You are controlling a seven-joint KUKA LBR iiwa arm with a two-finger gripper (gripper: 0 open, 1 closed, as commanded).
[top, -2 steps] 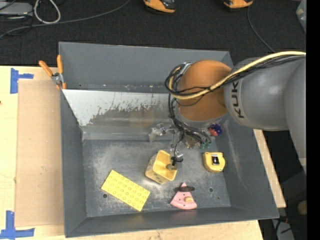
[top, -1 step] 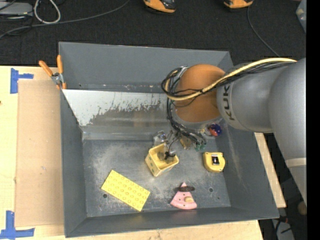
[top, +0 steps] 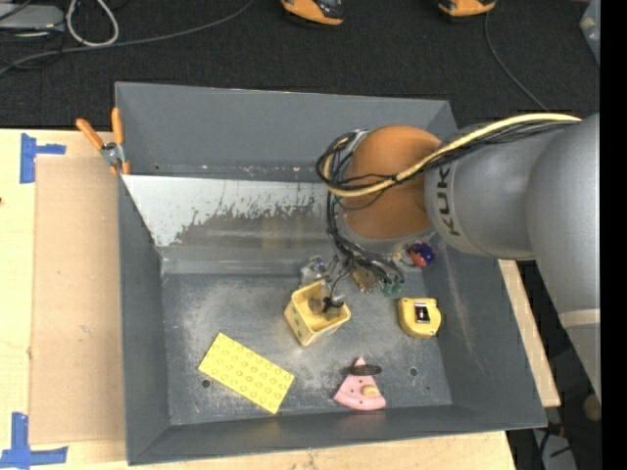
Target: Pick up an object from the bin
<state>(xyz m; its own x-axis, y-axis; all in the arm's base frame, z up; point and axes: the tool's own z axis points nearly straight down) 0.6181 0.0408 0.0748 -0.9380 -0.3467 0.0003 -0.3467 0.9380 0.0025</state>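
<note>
Largest first: the grey metal bin [top: 196, 292]. Its floor is flat, scuffed and hard, with free room around the centre. The flat yellow studded plastic plate [top: 245, 372] lies front-left, well apart.

Mid-floor, tilted, sits the small yellow hollow plastic block [top: 312, 323]. My end effector [top: 330, 304] is down at its open top; open or closed, I cannot tell.

Judgement: the block is light and stiff, with smooth walls, and may skid or tip. Best hold is across one thin wall.

The yellow tape measure [top: 419, 316] is near on the right, and the pink wedge-shaped toy [top: 360, 390] in front.
</note>
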